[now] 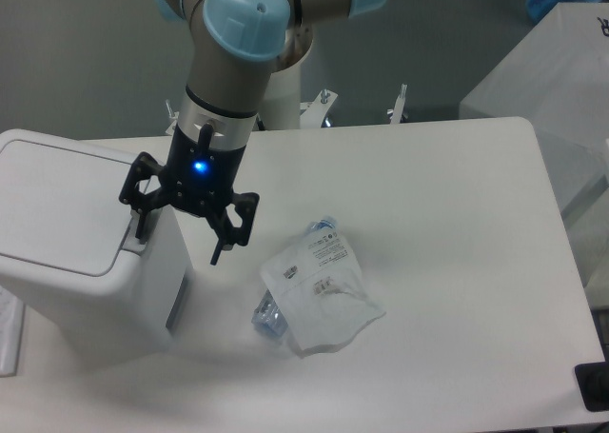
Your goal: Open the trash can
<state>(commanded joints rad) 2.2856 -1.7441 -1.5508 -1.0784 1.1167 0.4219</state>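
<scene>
The trash can (81,252), lid down, sits beneath the spread-fingered, empty tool (181,241).

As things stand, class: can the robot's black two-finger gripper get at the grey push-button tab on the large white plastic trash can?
Probably yes. The black two-finger gripper hangs open right beside the grey push-button tab of the large white plastic trash can, one finger just above it. Nothing lies between; the clear-and-white plastic packet sits well aside.

Dim, cool, even light with soft shadows (a faint one beneath the packet (319,295)); slightly blurry throughout.
</scene>
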